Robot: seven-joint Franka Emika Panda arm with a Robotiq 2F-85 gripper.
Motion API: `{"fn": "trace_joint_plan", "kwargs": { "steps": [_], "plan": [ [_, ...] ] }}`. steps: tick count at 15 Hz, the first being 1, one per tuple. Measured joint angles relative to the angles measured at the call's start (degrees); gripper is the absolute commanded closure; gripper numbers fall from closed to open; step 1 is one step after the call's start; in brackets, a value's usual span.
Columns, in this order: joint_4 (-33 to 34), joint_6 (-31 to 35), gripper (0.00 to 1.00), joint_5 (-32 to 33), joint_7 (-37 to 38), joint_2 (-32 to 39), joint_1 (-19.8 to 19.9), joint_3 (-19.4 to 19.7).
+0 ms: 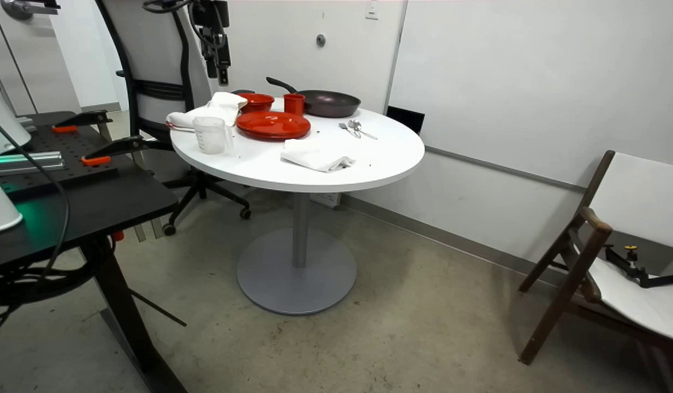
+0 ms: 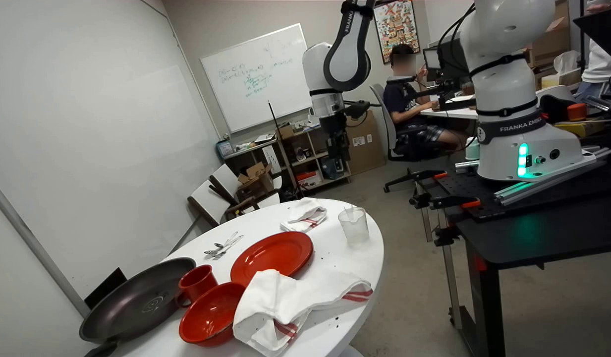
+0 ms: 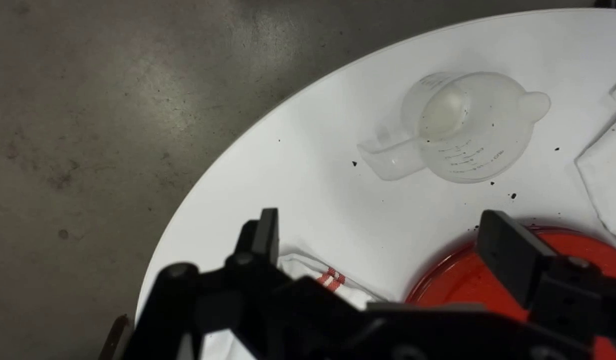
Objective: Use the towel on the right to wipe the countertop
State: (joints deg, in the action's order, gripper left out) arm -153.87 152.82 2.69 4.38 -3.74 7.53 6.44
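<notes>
Two white towels lie on the round white table. A folded towel lies near the table edge in an exterior view; it also shows in an exterior view and at the right edge of the wrist view. A larger rumpled towel with red stripes lies beside the bowl, also in an exterior view and low in the wrist view. My gripper is open and empty above the table, also seen in both exterior views. Dark crumbs dot the tabletop.
A clear measuring cup stands near the table edge. Red plates, a red bowl, a red mug, a dark pan and cutlery share the table. An office chair stands behind it.
</notes>
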Motion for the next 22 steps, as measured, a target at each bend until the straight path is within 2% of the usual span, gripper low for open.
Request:
{"fn": "trace_joint_plan", "kwargs": {
  "steps": [22],
  "plan": [
    [-0.5,0.0,0.00,-0.1,0.0,-0.9,0.0,0.0]
  ]
}}
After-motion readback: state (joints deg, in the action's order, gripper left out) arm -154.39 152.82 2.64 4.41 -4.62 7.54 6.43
